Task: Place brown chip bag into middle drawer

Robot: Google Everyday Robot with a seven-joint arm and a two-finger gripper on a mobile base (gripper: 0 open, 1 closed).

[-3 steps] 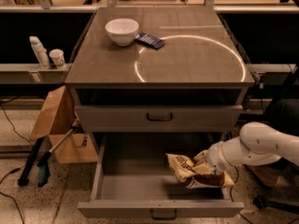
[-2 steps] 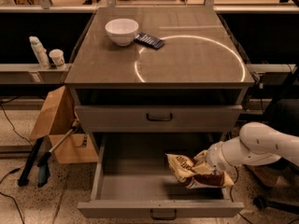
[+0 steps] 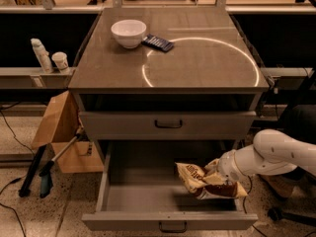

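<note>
From the 1 camera view I have, the middle drawer (image 3: 148,197) is pulled fully out, and the brown chip bag (image 3: 203,182) is inside its outline at the right end, crumpled and tilted. I can't see whether the bag rests on the drawer floor or hangs just above it. The gripper (image 3: 217,172) is at the bag's upper right corner, reaching in from the right on the white arm (image 3: 276,157). It is buried against the bag, so I cannot tell whether it is clamped on the bag or has let go.

I'd judge the carry done. What's left is a clear release and pulling the arm out.

The upper drawer front (image 3: 168,125) is closed. On the grey cabinet top (image 3: 207,68) sit 1 white bowl (image 3: 129,32) and, just beside it, a dark blue packet (image 3: 158,43). A cardboard box (image 3: 57,125) stands on the speckled floor to the left. On a ledge above it are 1 bottle (image 3: 41,55) and 1 small cup (image 3: 60,62).
</note>
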